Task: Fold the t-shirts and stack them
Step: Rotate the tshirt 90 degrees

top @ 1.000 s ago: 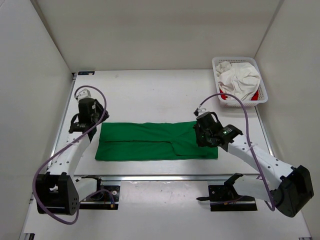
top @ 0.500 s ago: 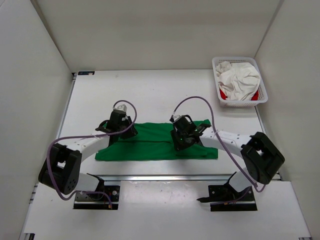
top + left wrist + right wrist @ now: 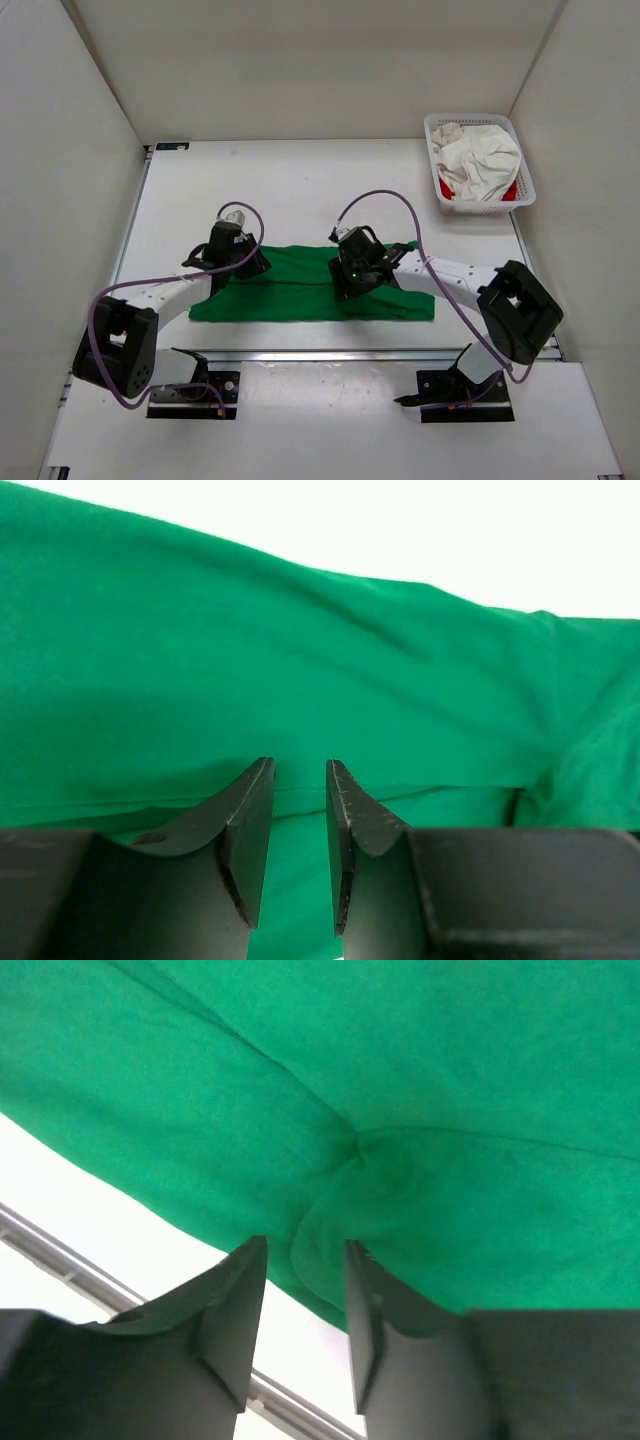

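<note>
While the green t-shirt (image 3: 300, 290) lies spread | right jaws apart | left jaws: slightly apart

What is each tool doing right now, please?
Left tool: open, narrowly parted over the green shirt, holding nothing.
Right tool: open over the green shirt, holding nothing.

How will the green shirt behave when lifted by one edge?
Likely floppy: the green shirt lies flat with soft creases, so it should drape. It looks thin, so probably light. Pushed, it may bunch, as its pucker suggests.
</note>
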`<state>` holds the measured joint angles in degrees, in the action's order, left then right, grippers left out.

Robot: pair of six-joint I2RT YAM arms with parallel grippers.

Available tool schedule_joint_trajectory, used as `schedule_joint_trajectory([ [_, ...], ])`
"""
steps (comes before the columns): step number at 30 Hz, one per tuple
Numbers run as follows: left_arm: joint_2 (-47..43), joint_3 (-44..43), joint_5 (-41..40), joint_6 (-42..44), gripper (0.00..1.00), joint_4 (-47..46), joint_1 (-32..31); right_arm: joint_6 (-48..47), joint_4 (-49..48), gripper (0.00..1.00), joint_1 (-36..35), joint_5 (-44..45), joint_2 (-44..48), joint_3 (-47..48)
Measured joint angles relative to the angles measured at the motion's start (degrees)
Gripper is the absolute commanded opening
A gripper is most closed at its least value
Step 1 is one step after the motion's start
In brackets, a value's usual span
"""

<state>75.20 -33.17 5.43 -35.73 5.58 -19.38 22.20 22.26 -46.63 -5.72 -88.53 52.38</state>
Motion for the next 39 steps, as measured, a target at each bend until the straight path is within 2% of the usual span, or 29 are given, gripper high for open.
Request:
schedule_joint_trajectory([
  [6,0.0,-0.4,2.5,-0.7,0.39,-0.6,0.9,0.3,0.5,0.36,6.3,-3.6,3.4,-2.8],
  [9,0.0,-0.7,2.8,-1.2,0.38,-0.7,0.7,0.7,-0.8,0.22,12.4,-5.5,8.0,-4.0],
  [11,0.1,-1.4,3.4,-1.6,0.39,-0.8,-0.2,1.3,-3.4,0.08,16.5,-5.6,9.0,-4.1],
  [12,0.2,-1.7,3.7,-1.6,0.38,-0.9,-0.6,1.8,-4.7,0.05,17.7,-5.4,8.7,-4.1],
  [14,0.2,-2.8,4.3,-1.6,0.38,-0.8,-1.6,2.8,-7.5,0.0,20.0,-5.1,5.9,-4.1],
  [18,0.0,-5.2,5.2,-0.7,0.39,-0.3,-3.2,4.6,-9.9,0.0,22.0,-4.9,-5.6,-2.5],
  [20,-0.7,-5.8,5.9,-0.3,0.39,0.1,-3.2,5.8,-9.4,0.0,22.8,-6.5,-10.2,1.7],
  [23,-2.5,-6.3,7.2,0.6,0.4,1.2,-2.4,6.2,-8.1,0.0,24.2,-9.9,-21.8,15.9],
  [27,-4.6,-7.1,7.4,2.1,0.4,3.7,-1.1,5.9,-2.1,0.0,25.5,-13.4,-45.4,51.1],
  [29,-5.8,-7.1,7.3,2.3,0.29,4.7,-0.6,6.6,0.2,0.0,26.3,-16.3,-58.2,72.0],
  [30,-6.2,-7.1,7.2,2.4,0.27,5.0,-0.2,7.0,0.7,0.01,26.5,-17.3,-63.0,80.9],
  [31,-6.5,-7.1,7.2,2.5,0.23,5.4,0.1,7.3,-0.7,0.0,26.9,-17.9,-64.5,83.3],
  [34,-7.0,-7.1,6.4,2.7,0.19,6.6,0.5,5.4,2.5,0.04,27.6,-17.6,-58.6,78.3],
  [35,-7.1,-7.0,6.3,2.7,0.18,6.7,0.5,4.0,4.0,0.08,27.8,-16.7,-55.5,76.3],
  [36,-7.8,-6.6,6.3,2.6,0.13,6.6,0.8,-0.5,7.3,0.29,26.9,-13.5,-41.9,73.0],
  [37,-8.0,-6.5,6.4,2.4,0.13,6.4,0.8,-0.6,5.3,0.3,26.2,-13.1,-38.0,71.2],
  [38,-8.3,-6.0,6.5,2.3,0.15,5.9,0.7,-1.1,-1.5,0.32,25.2,-12.2,-30.8,61.8],
  [39,-9.0,-5.4,6.9,2.0,0.16,5.7,0.7,-1.1,-3.9,0.34,23.6,-12.0,-21.0,50.9],
])
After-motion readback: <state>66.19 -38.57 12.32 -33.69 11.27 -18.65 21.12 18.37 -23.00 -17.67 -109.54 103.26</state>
